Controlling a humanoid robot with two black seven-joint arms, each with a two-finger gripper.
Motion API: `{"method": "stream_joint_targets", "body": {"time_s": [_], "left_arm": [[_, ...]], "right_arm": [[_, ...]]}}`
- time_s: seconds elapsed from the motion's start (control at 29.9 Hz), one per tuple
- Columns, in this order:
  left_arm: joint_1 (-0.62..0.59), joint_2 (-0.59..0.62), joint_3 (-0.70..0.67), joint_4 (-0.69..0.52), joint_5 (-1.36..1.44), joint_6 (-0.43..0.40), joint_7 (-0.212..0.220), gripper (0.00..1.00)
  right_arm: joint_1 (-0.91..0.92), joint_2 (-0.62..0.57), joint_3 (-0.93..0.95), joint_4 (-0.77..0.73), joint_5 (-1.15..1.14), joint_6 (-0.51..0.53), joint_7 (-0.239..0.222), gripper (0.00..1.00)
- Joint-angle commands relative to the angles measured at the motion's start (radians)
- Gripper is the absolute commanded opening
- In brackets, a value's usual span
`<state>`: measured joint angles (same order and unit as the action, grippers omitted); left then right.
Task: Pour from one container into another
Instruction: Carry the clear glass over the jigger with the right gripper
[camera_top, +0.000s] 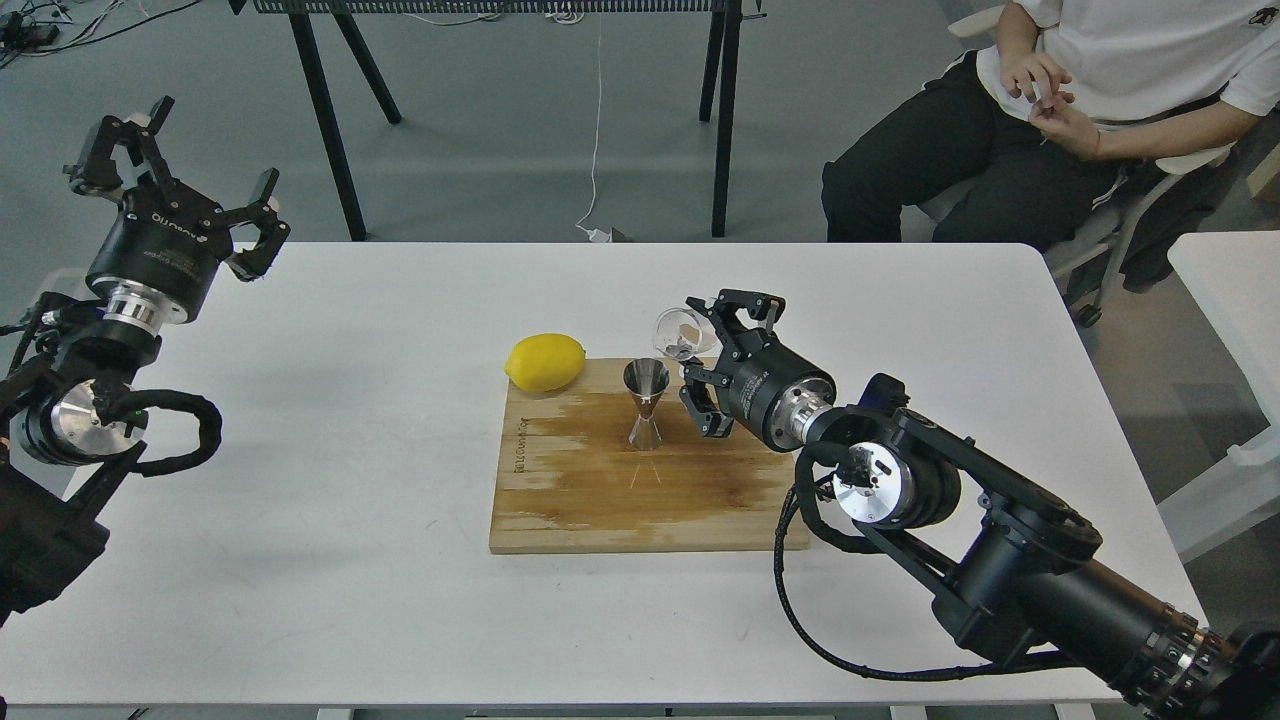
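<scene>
A shiny steel jigger (646, 402) stands upright at the middle of a wooden cutting board (600, 500). My right gripper (712, 352) is shut on a small clear glass cup (683, 334), held in the air just right of and above the jigger's rim. The cup is tipped toward the left, its mouth facing the jigger. My left gripper (178, 160) is raised beyond the table's far left corner, open, holding nothing.
A yellow lemon (545, 362) lies at the board's back left corner. The board rests mid-table on a white table (300, 480). A seated person (1050, 110) is beyond the back right. Black table legs (330, 120) stand behind.
</scene>
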<state>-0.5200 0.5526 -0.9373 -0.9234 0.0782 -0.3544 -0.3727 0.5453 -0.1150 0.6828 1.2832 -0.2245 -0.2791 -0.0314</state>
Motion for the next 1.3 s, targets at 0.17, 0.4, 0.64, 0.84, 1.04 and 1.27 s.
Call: {"method": "stream_joint_targets", "body": {"time_s": [0.17, 0.4, 0.64, 0.84, 1.04, 1.27], "left_arm": [[0.000, 0.000, 0.000, 0.000, 0.000, 0.000, 0.000, 1.00], [0.002, 0.000, 0.003, 0.000, 0.000, -0.003, 0.002, 1.00], [0.002, 0.001, 0.003, 0.015, -0.002, -0.011, 0.009, 1.00], [0.000, 0.003, 0.006, 0.023, -0.002, -0.040, 0.011, 1.00], [0.000, 0.003, 0.006, 0.023, -0.002, -0.040, 0.011, 1.00], [0.000, 0.003, 0.006, 0.023, -0.002, -0.040, 0.011, 1.00]], "right_arm": [[-0.001, -0.002, -0.016, 0.001, -0.078, -0.002, 0.004, 0.30], [0.004, -0.005, -0.019, -0.002, -0.134, -0.003, 0.005, 0.30], [0.005, -0.002, -0.055, -0.013, -0.228, -0.034, 0.010, 0.31], [0.027, -0.002, -0.071, -0.013, -0.234, -0.037, 0.010, 0.31], [0.047, -0.002, -0.092, -0.015, -0.259, -0.037, 0.013, 0.31], [0.048, -0.002, -0.100, -0.015, -0.325, -0.040, 0.027, 0.30]]}}
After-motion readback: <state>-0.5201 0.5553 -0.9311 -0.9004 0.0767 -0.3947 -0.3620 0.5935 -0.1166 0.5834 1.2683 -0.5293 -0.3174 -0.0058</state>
